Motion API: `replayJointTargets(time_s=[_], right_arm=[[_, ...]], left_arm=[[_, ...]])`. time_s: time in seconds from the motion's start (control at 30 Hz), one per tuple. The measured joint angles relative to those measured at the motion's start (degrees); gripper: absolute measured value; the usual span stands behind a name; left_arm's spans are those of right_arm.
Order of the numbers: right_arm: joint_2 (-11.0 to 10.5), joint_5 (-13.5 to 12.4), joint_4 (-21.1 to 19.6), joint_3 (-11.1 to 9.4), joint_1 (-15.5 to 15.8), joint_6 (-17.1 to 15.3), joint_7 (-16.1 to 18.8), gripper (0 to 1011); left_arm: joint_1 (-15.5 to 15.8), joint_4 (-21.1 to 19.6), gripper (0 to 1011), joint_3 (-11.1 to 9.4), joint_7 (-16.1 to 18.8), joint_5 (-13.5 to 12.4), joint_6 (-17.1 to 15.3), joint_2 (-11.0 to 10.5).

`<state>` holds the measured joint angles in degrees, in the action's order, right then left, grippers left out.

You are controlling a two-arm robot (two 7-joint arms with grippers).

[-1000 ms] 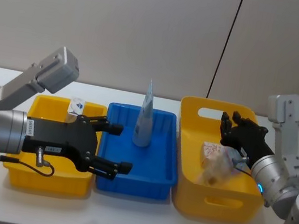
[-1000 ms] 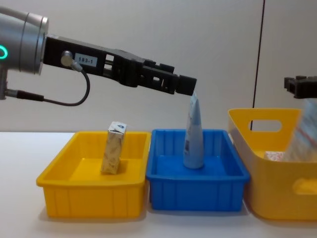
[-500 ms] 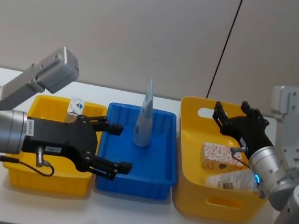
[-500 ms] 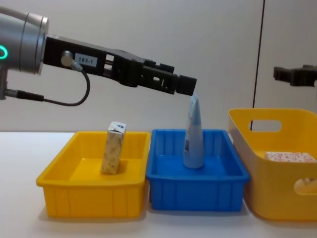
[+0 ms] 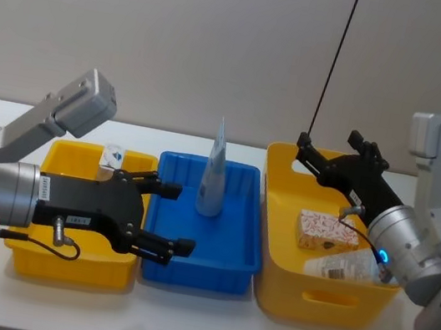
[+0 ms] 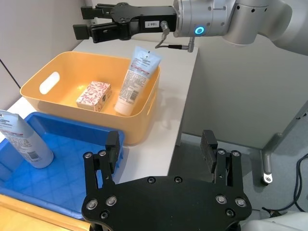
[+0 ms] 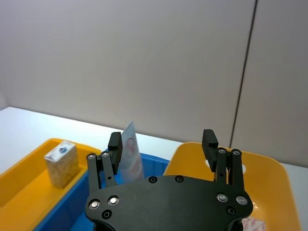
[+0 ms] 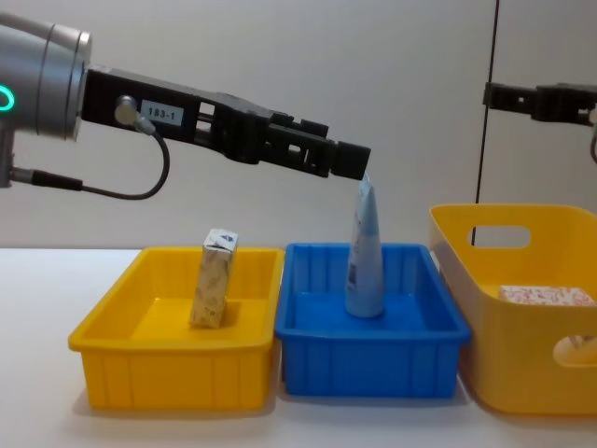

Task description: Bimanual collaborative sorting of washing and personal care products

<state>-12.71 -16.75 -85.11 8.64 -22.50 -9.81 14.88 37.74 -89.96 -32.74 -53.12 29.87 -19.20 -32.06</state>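
Inside blue bin (image 5: 232,247): tapered pale-blue tube (image 5: 215,169), upright.

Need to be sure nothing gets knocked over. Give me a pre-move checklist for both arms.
1. Left gripper open and empty: ok, it hovers over the blue bin.
2. Right gripper open and empty: ok, raised above the tall yellow bin.
3. Pale-blue tube upright in the blue bin: ok.
4. Cream carton standing in the low yellow bin: ok.
5. Floral box and white tube inside the tall yellow bin: ok; the tube leans against the wall.
6. Clearance between left fingers and the pale-blue tube's tip: cannot tell.
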Motion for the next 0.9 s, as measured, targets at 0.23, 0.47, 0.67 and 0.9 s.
replayJointTargets(time_s=[0.23, 0.47, 0.67, 0.9], right_arm=[[-2.26, -2.60, -1.02, -0.06, 0.93, 0.66, 5.53, 1000], [-5.25, -4.64, -1.26, 0.01, 1.94, 2.03, 11.42, 1000], [-7.61, -5.02, -1.27, 0.52, 3.02, 4.44, 15.25, 1000], [-8.99, -5.05, -1.43, 0.94, 3.80, 6.15, 17.27, 1000]], left_arm=[[0.00, 0.00, 1001, 0.00, 0.00, 0.00, 0.00, 0.00], [0.00, 0.00, 1001, 0.00, 0.00, 0.00, 0.00, 0.00], [0.00, 0.00, 1001, 0.00, 0.00, 0.00, 0.00, 0.00], [0.00, 0.00, 1001, 0.00, 0.00, 0.00, 0.00, 0.00]])
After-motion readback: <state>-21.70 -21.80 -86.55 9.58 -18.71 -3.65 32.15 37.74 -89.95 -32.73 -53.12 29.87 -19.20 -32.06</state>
